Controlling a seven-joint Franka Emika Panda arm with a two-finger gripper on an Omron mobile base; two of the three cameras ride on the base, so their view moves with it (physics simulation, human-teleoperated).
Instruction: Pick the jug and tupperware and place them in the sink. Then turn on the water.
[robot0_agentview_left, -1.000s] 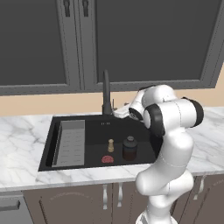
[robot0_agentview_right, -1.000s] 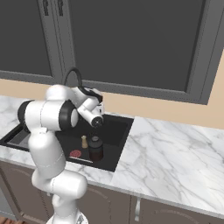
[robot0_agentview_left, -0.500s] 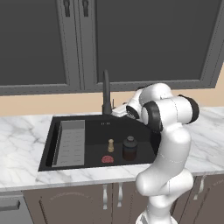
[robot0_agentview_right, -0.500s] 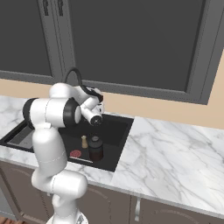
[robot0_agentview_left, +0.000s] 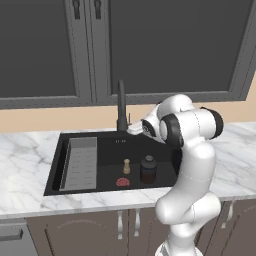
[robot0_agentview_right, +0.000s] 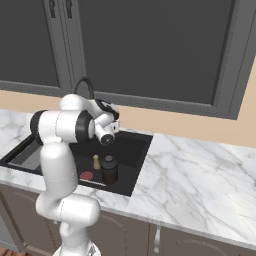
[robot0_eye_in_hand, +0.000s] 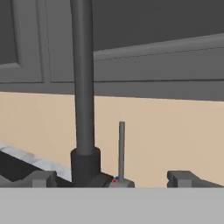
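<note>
My hand (robot0_eye_in_hand: 111, 177) is spread wide and holds nothing; in the hand view its two dark fingertips (robot0_eye_in_hand: 41, 178) stand far apart at the bottom, with the base of the faucet (robot0_eye_in_hand: 84, 87) and its thin upright lever (robot0_eye_in_hand: 121, 151) rising between them, close in front. From the left base view the hand sits just beside the faucet's foot (robot0_agentview_left: 121, 125), at the back rim of the sink (robot0_agentview_left: 65, 145), though my own forearm covers most of it there and I cannot tell whether a finger touches the lever. No stream of water comes from the spout. Nearest to me in the basin, toward its front edge, lies a flat red round disc (robot0_agentview_left: 122, 182), and just to its right stands the jug (robot0_agentview_left: 148, 169), squat and dark with its lidded top, upright on the sink floor; the right base view shows it too (robot0_agentview_right: 109, 169), just beside the disc (robot0_agentview_right: 86, 175). A little behind the disc stands a small brass-coloured peg (robot0_agentview_left: 126, 166), upright, near the jug but apart from it. The grey ribbed rack (robot0_agentview_left: 80, 163) runs along the left side of the basin. I cannot make out the tupperware among these things. The white marble tabletop (robot0_agentview_left: 25, 160) rims the sink on every side and stretches away to the right (robot0_agentview_right: 200, 170). Behind it all runs the beige wall strip, and above that the dark cabinet doors (robot0_agentview_left: 165, 45).
</note>
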